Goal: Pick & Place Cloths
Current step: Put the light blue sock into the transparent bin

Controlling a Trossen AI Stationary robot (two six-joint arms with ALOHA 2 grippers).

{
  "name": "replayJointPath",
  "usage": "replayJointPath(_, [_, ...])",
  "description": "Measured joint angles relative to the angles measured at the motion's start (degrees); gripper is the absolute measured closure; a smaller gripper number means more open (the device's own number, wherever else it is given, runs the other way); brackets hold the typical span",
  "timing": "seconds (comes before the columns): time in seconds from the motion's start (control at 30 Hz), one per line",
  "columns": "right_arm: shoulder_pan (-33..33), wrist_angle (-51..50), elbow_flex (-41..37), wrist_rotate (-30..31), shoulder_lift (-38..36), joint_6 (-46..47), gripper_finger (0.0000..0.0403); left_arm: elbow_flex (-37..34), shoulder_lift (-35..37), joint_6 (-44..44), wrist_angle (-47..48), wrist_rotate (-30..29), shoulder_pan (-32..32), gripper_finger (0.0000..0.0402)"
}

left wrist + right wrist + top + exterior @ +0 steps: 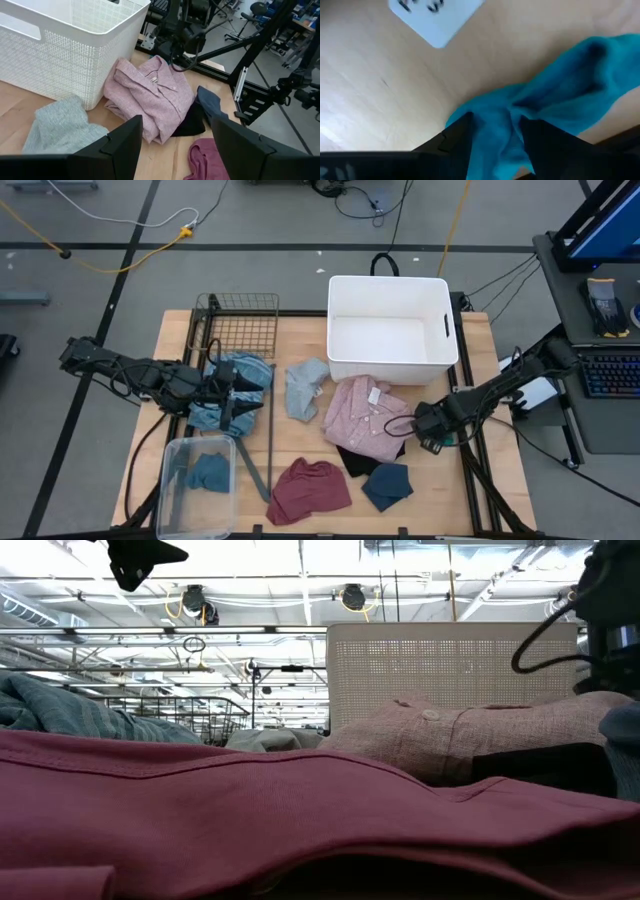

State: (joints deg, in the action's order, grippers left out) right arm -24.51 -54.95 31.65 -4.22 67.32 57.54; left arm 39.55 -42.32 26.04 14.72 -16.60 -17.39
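Note:
My right gripper (430, 438) points down at the table's right edge, just right of the pink shirt (365, 415), and is closing on a teal cloth (560, 85). My left gripper (228, 388) hovers open over the blue striped top (240, 375) at the left, with nothing between its fingers (115, 150). A grey-blue piece (303, 388) lies mid-table. Maroon (310, 490), black (355, 460) and navy (388, 485) pieces lie toward the near edge. Another teal piece (210, 473) sits in a clear container. My right gripper has a bunched fold of the teal cloth (495, 117) between its two fingers, coming from above and pointing down. The rest of the cloth trails out beyond the fingers over the wooden table top; whether it rests there I cannot tell.
A white tub (390, 330) stands at the far middle, and a wire basket (240, 325) at the far left. A clear plastic container (195, 485) sits at the near left. A white label (435, 20) lies on the wood below the right gripper.

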Motion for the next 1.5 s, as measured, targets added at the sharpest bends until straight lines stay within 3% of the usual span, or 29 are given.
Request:
replayJointPath(0.17, [0.04, 1.13, -2.63, -3.57, -0.14, 2.54, 0.0271, 0.00, 0.01, 0.00, -0.01, 0.00, 0.00, 0.0160])
replayJointPath(0.73, [0.00, 5.36, 0.64, -4.03, -1.65, 0.06, 0.0390, 0.02, 0.00, -0.31, 0.03, 0.00, 0.01, 0.0160])
replayJointPath(1.1, [0.02, 9.95, 0.66, -3.44, -8.37, 0.99, 0.0398, 0.02, 0.00, -0.05, -0.10, 0.02, 0.00, 0.0160])
replayJointPath(1.33, [0.02, 13.69, 0.68, -3.57, -15.25, 3.14, 0.0401, 0.02, -0.07, 0.26, -5.00, 0.64, 0.00, 0.0160])
replayJointPath(1.5, [0.02, 20.11, 0.73, -8.03, -21.68, 3.56, 0.0402, 0.02, -0.07, 0.42, -8.38, 1.59, 0.00, 0.0160])
